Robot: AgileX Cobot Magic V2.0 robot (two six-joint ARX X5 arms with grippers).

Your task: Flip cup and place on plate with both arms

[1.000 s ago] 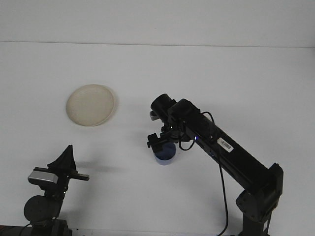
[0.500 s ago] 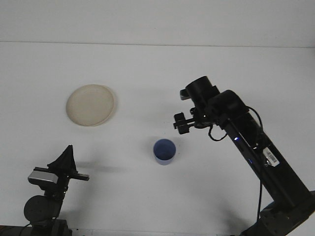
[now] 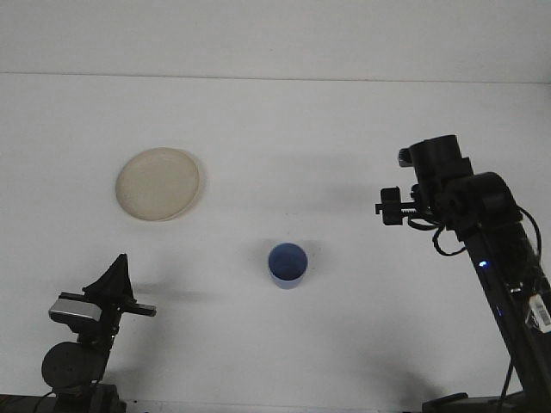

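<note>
Right pincer point(image 3: 389, 209) holds nothing — well apart from the blue cup point(image 3: 287, 264).

A small blue cup point(image 3: 287, 263) stands upright on the white surface point(image 3: 344, 129), its open mouth facing up, free of any grip. A round, shallow cream plate point(image 3: 159, 183) lies flat well apart, up and to the left
</note>
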